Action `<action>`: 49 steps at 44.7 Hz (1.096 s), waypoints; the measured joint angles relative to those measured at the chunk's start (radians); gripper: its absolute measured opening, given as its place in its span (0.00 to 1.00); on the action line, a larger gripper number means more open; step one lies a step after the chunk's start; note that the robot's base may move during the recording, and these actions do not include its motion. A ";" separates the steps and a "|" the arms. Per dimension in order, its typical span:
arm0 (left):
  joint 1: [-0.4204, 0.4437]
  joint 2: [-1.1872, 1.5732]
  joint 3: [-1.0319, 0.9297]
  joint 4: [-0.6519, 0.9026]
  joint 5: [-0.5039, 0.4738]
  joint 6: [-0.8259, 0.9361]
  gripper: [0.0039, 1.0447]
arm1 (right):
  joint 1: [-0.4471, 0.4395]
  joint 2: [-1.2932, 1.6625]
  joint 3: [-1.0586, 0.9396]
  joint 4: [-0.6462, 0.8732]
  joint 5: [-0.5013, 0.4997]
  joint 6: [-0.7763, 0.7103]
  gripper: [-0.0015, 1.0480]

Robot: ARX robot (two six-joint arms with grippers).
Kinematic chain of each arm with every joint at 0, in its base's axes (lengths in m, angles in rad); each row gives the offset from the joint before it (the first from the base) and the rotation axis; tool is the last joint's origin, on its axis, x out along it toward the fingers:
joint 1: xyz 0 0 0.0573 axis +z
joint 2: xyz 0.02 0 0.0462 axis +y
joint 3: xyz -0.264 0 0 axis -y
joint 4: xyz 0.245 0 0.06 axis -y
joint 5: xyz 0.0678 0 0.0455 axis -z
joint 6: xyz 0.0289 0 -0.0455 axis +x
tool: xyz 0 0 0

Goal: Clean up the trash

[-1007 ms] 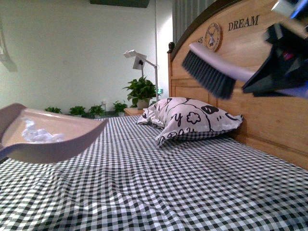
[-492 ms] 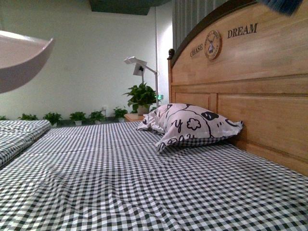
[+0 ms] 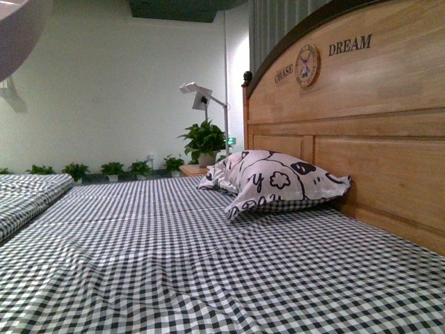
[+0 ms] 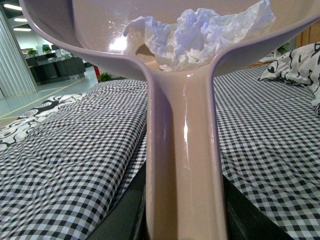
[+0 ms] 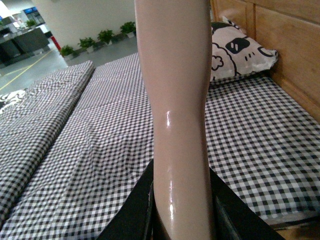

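Observation:
My left gripper (image 4: 182,220) is shut on the handle of the beige dustpan (image 4: 182,150), held high above the checked bed. The trash (image 4: 200,32), a whitish wrinkly wad of thin film, lies inside the pan. In the front view only a corner of the dustpan (image 3: 17,31) shows at the top left. My right gripper (image 5: 182,215) is shut on the beige handle of the brush (image 5: 175,85); its bristles are out of view. Neither gripper shows in the front view.
The bed (image 3: 208,257) has a black-and-white checked sheet. A black-and-white patterned pillow (image 3: 274,177) lies against the wooden headboard (image 3: 361,125). A second bed (image 3: 28,191) stands to the left. A lamp (image 3: 201,94) and potted plants (image 3: 205,139) stand beyond.
The dustpan has risen from low at the left to the top left corner of the front view. The brush and right gripper have left the front view upward.

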 joint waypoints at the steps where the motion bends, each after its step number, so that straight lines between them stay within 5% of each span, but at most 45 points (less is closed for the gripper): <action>1: 0.000 -0.002 0.000 0.000 0.000 -0.002 0.24 | 0.000 0.000 0.000 0.000 0.000 0.000 0.19; 49: -0.002 -0.003 0.000 -0.001 0.000 -0.006 0.24 | 0.000 0.000 0.000 0.000 0.003 0.000 0.19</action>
